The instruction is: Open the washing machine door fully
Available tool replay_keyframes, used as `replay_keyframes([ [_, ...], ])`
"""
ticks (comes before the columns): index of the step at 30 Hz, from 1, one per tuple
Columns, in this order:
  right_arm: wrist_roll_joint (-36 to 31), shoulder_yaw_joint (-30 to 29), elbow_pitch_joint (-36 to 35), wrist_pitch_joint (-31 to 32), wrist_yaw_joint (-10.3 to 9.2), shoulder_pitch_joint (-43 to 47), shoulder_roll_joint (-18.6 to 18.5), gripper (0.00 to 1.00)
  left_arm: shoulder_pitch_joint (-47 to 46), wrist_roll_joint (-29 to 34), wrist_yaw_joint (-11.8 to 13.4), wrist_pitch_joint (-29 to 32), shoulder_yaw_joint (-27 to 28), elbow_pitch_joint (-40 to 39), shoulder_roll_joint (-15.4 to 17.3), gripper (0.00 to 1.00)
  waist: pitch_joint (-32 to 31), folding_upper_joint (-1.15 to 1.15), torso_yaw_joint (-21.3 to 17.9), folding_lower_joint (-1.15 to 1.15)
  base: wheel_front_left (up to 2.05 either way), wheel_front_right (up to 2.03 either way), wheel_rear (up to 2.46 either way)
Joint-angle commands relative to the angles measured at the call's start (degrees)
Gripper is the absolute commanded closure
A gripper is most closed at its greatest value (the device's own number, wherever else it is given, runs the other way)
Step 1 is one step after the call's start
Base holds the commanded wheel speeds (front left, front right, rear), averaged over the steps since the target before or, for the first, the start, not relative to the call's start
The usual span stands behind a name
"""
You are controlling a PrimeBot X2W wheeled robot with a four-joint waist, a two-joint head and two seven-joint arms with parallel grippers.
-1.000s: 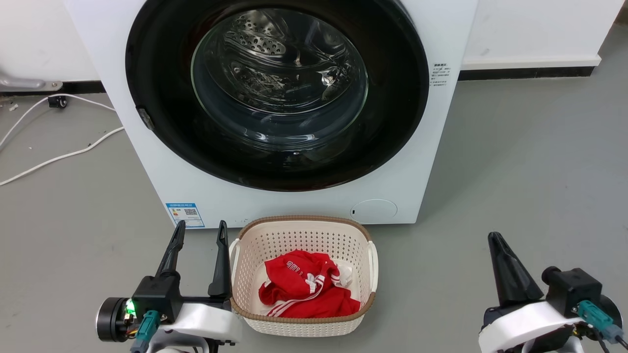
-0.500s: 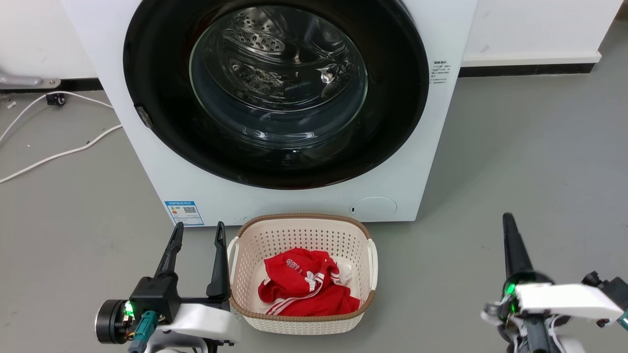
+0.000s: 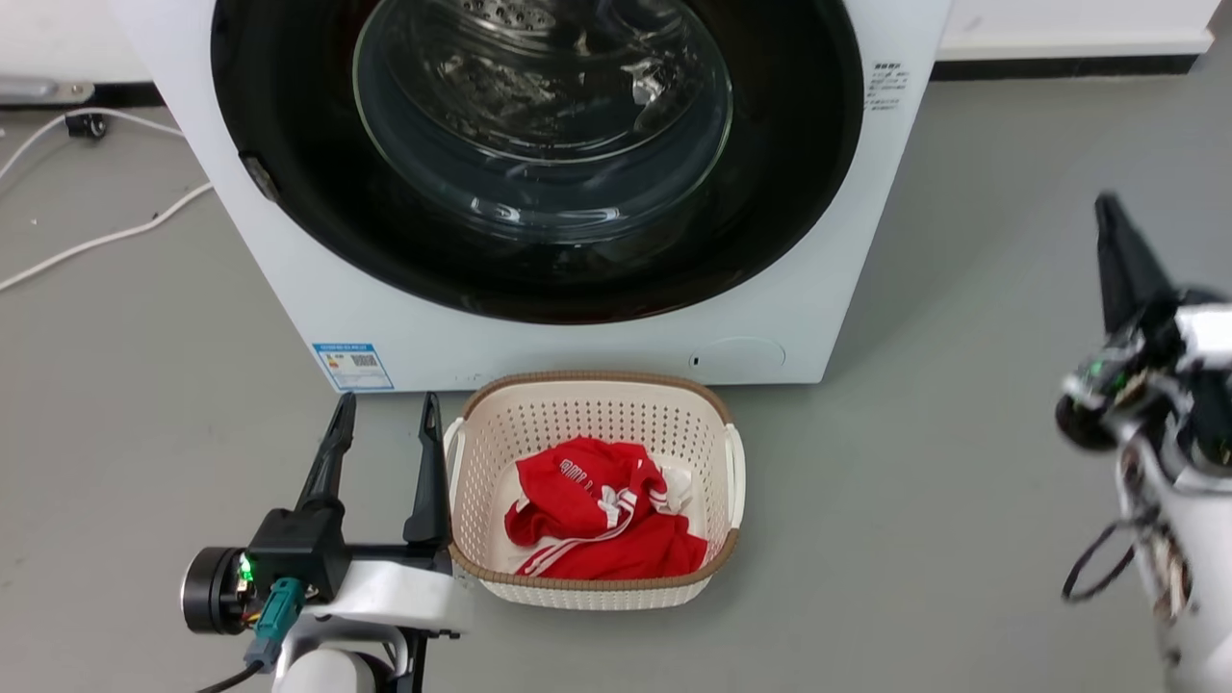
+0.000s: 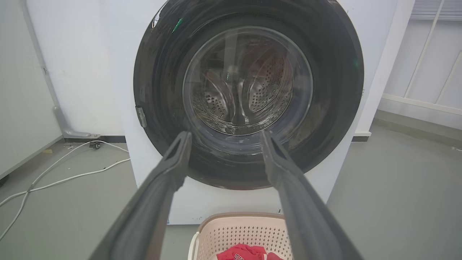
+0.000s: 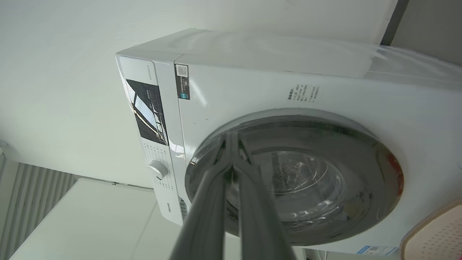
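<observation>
The washing machine door (image 3: pixel 539 125) is a glossy black ring with a bulging glass centre. It lies flat against the white machine, and it also shows in the left wrist view (image 4: pixel 249 90) and the right wrist view (image 5: pixel 299 180). My left gripper (image 3: pixel 383 414) stands open low at the left beside the basket, its fingers (image 4: pixel 173 169) aimed at the door's lower half. My right gripper (image 3: pixel 1107 207) is raised at the far right, clear of the machine. Its fingers are pressed together (image 5: pixel 231 141) with nothing between them.
A cream laundry basket (image 3: pixel 597 380) holding a red garment (image 3: pixel 602 525) sits on the grey floor right before the machine. A small latch tab (image 3: pixel 258 176) is on the door's left rim. White cables (image 3: pixel 96 241) trail on the floor at the left.
My right arm has swung upward and outward on the right side, turning at the wrist. The head camera has shifted, so the machine looks nearer. The left gripper keeps its place.
</observation>
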Motion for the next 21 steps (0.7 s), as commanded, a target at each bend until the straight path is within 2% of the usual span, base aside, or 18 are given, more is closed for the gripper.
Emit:
replay_keyframes([
  [1,0.48,0.57,1.2,1.23,0.0,-2.84,-0.5,1.0,-0.92,0.19,-0.17,-0.14,-0.02,-0.21,-0.03,0.0,0.98,0.0,0.37,0.0,0.0,0.0,0.0],
  [9,-2.07,6.71,12.17,8.73,0.0,-20.02,-6.55,1.0,-3.45,0.7,-0.35,-0.14,-0.65,-0.68,-0.02,0.0,4.66,0.0,1.72,0.0,0.0,0.0,0.0],
  [10,-3.44,9.4,16.42,12.17,0.0,-26.14,-7.82,1.0,-4.29,1.03,-0.38,-0.14,-0.88,-0.81,-0.01,0.0,6.03,0.0,2.38,0.0,0.0,0.0,0.0],
  [17,-7.28,16.32,25.41,20.91,0.0,-38.46,-7.43,1.0,-6.31,1.2,-0.39,-0.14,-1.37,-1.34,-0.02,0.0,9.38,0.0,3.61,0.0,0.0,0.0,0.0],
  [21,-9.68,18.8,30.17,22.75,0.0,-44.2,-7.03,1.0,-7.55,0.96,-0.11,-0.14,-1.9,-1.81,-0.02,0.0,11.34,0.0,4.39,0.0,0.0,0.0,0.0],
])
